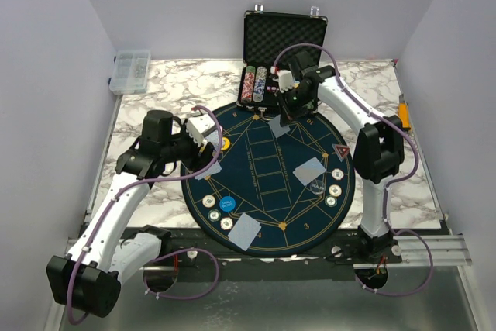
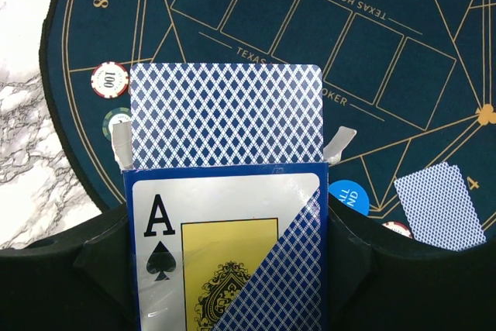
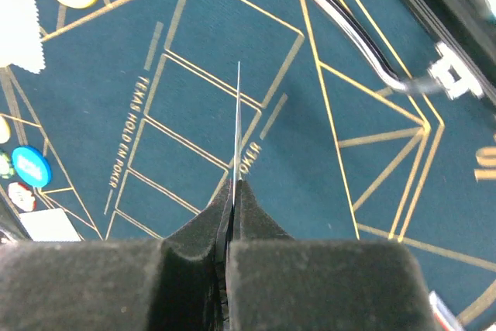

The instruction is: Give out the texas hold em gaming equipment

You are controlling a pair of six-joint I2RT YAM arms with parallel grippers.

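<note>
My left gripper (image 2: 229, 269) is shut on a blue card box (image 2: 225, 246) printed with an ace of spades, its jaws on the box's two sides. The deck of playing cards (image 2: 225, 114) sticks out of the box, backs up, over the mat's left side (image 1: 203, 139). My right gripper (image 3: 232, 187) is shut on a single playing card (image 3: 237, 122), seen edge-on, above the far part of the mat (image 1: 277, 125). Two cards (image 1: 312, 168) (image 1: 246, 230) lie face down on the mat. A blue disc (image 1: 225, 205), a yellow disc (image 1: 225, 143) and a clear dealer disc (image 1: 316, 187) also lie there.
The round dark-blue mat (image 1: 263, 184) covers the marble table's middle. An open black case (image 1: 284, 40) with rows of chips (image 1: 256, 83) stands at the mat's far edge. A clear compartment box (image 1: 130, 70) sits far left. Rimmed chips sit near the left (image 1: 211, 207) and right (image 1: 335, 189) mat edges.
</note>
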